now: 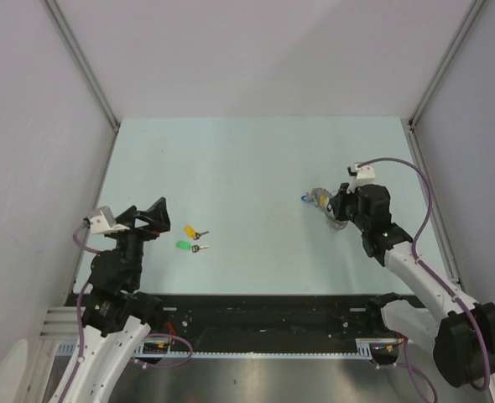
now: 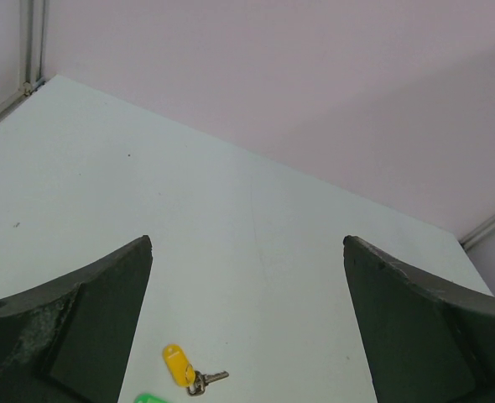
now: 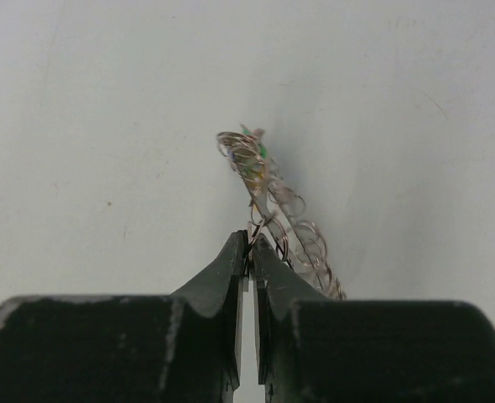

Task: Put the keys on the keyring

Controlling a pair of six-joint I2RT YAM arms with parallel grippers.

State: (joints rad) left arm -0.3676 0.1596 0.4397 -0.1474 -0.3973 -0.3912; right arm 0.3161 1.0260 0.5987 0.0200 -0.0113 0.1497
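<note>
The overhead view plainly showed the wire at the right gripper (image 1: 331, 206), and its wrist camera showed the fingers pressed together on one wire keyring (image 3: 273, 201), toward the worktop's (image 1: 256, 159) right edge. Near the left edge the left gripper (image 1: 147, 217) hung spread wide. Two keys, one yellow key (image 1: 190, 231) and one green key (image 1: 183, 245), lay just beyond it, untouched.

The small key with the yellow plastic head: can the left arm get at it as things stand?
Probably yes. The left gripper is open, the small yellow-headed key lies close ahead of it, and nothing stands between them.
</note>
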